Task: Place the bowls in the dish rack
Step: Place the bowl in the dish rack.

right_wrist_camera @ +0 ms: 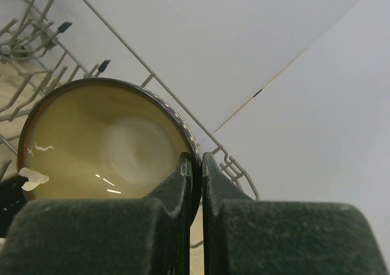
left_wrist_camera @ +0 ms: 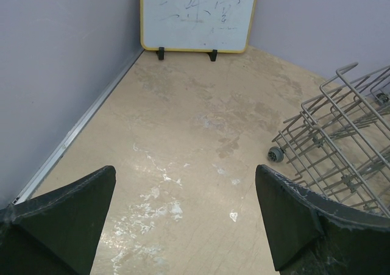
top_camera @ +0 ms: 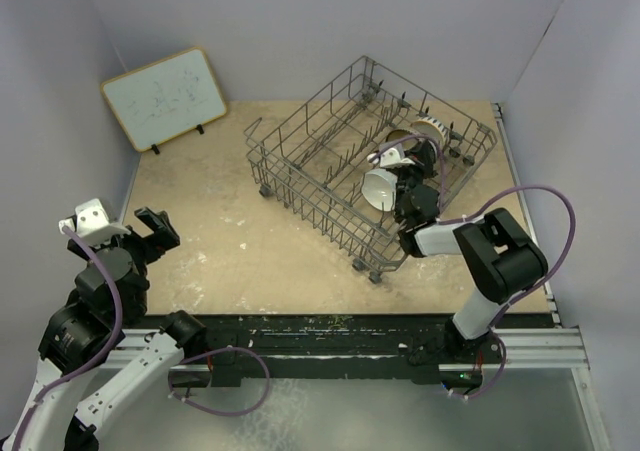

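Right end effector (right_wrist_camera: 196,165) pinched the brown bowl (right_wrist_camera: 109,141) by its rim over the dish rack (top_camera: 310,161), left end effector (left_wrist_camera: 184,176) gaped empty; next likely called for seating it between tines, then releasing.

High above and behind the near edge, looking down over the whole table (top_camera: 250,261). Left wrist low, facing the far-left corner: whiteboard (left_wrist_camera: 198,16) ahead, rack (left_wrist_camera: 341,135) corner at right, both shared with the overhead view. Right wrist tight against a bowl (right_wrist_camera: 103,141) rim, seemingly inside the rack, tilted up.
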Controlling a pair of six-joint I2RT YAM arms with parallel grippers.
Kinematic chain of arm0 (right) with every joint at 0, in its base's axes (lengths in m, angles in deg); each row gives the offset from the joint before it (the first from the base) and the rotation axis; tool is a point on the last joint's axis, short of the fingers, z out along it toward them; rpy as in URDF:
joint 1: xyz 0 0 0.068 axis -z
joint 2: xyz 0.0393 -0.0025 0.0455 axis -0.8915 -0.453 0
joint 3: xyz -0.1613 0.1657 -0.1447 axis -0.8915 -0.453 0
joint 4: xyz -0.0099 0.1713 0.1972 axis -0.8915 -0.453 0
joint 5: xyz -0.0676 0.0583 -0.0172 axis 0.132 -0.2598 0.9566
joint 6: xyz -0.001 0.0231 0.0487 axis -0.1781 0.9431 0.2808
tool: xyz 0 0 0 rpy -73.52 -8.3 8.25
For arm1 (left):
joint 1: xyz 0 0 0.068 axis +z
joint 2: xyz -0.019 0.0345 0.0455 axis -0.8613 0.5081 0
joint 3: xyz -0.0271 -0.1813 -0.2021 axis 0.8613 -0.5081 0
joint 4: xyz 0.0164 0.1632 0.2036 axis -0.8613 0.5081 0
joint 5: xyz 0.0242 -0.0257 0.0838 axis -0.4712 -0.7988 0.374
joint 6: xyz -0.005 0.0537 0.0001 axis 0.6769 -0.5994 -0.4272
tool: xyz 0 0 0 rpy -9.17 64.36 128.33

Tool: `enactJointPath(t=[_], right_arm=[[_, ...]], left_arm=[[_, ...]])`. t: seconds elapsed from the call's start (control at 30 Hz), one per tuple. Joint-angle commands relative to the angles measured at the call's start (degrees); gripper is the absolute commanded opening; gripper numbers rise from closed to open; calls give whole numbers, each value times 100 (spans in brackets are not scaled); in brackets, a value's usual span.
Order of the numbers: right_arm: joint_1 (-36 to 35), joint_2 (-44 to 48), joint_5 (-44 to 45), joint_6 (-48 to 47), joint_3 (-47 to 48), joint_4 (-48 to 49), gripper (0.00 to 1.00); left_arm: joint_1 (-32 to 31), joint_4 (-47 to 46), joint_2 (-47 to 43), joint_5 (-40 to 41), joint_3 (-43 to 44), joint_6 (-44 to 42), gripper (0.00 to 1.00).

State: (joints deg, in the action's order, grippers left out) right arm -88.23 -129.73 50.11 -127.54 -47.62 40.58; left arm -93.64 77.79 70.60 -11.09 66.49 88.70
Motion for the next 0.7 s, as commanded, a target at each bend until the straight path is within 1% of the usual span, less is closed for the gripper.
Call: enactJointPath(t=[0.0, 0.3, 0.47, 0.67], right_arm=[[-157, -347, 118, -812, 75, 2147, 0], [-305, -565, 317, -1476, 92, 2155, 0], [-555, -721, 522, -1873, 125, 2147, 0], [-798, -711, 720, -2055, 117, 2130, 0]], left_arm=[[-19, -137, 8, 89, -17, 58, 99], [-12, -63, -72, 110, -76, 94, 99], [-19, 7, -140, 107, -106, 150, 99], [-19, 8, -175, 128, -100, 121, 99]])
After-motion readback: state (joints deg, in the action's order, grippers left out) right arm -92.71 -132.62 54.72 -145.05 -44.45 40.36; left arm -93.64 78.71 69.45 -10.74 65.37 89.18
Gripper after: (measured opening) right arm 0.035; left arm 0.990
